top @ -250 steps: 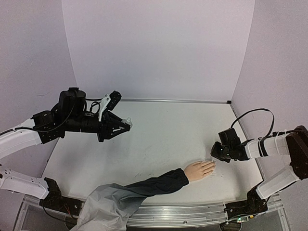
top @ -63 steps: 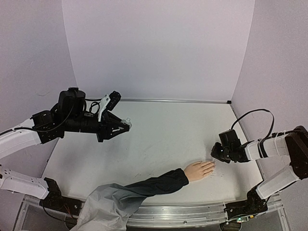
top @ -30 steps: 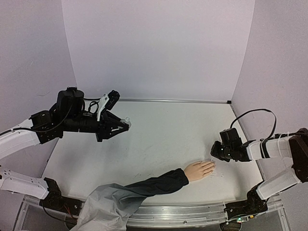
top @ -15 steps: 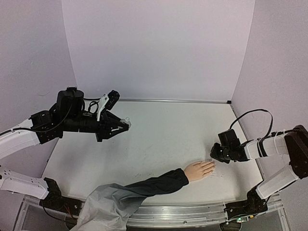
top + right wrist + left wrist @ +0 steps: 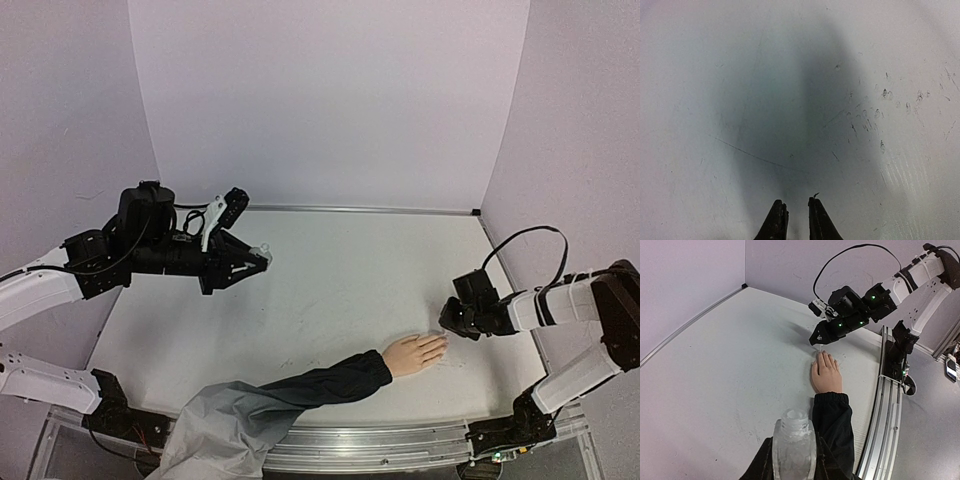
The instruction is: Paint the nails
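1. My right gripper [image 5: 443, 325] has its fingers pressed almost together, with only a thin slit between them in the wrist view. I cannot tell whether anything slender is pinched there.
2. It hangs low over the table [image 5: 340, 270], just past the fingertips of the mannequin hand [image 5: 415, 352]. I cannot tell whether it touches them.
3. The nails [image 5: 440, 342] are at the ends of those pale peach fingers, which lie flat and point at my right gripper. They are too small and skin-toned to make out one by one.
4. My left gripper [image 5: 262, 256] is clamped on a small clear bottle [image 5: 794, 450]. It is held in the air well apart from the mannequin hand, on its wrist side and farther back.
5. The dark navy sleeve [image 5: 320, 385] runs from the wrist toward the near aluminium rail [image 5: 400, 440], where grey cloth [image 5: 220, 430] hangs over the edge.
6. Beyond the mannequin hand the bare, scuffed tabletop stretches to the back wall. The right wall stands near, behind my right arm.
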`<act>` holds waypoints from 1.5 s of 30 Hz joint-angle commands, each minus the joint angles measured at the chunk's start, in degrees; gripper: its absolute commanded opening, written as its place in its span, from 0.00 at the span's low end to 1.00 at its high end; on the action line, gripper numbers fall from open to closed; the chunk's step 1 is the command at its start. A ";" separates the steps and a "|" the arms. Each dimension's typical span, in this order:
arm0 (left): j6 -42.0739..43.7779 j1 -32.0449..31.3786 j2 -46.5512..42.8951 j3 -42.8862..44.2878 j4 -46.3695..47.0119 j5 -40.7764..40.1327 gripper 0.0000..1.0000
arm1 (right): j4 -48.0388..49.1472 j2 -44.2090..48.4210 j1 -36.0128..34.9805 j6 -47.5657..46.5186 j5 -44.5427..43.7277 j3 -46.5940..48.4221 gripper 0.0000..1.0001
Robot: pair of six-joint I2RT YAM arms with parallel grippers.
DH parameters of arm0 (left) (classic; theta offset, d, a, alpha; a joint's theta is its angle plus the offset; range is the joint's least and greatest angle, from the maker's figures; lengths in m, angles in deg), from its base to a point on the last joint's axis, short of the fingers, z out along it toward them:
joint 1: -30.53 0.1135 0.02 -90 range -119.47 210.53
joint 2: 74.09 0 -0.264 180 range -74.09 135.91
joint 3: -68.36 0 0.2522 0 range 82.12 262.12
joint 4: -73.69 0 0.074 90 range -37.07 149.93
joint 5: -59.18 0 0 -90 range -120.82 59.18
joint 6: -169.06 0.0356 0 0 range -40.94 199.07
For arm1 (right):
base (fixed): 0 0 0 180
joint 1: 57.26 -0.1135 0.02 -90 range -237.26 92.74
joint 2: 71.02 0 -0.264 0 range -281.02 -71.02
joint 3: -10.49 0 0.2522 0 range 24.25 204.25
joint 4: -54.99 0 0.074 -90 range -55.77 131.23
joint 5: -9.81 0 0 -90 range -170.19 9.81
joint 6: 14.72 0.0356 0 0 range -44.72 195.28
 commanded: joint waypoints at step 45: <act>9.79 0.02 1.17 -2.74 3.57 5.40 0.00 | 9.75 -9.33 -34.93 -22.41 25.82 50.50 0.00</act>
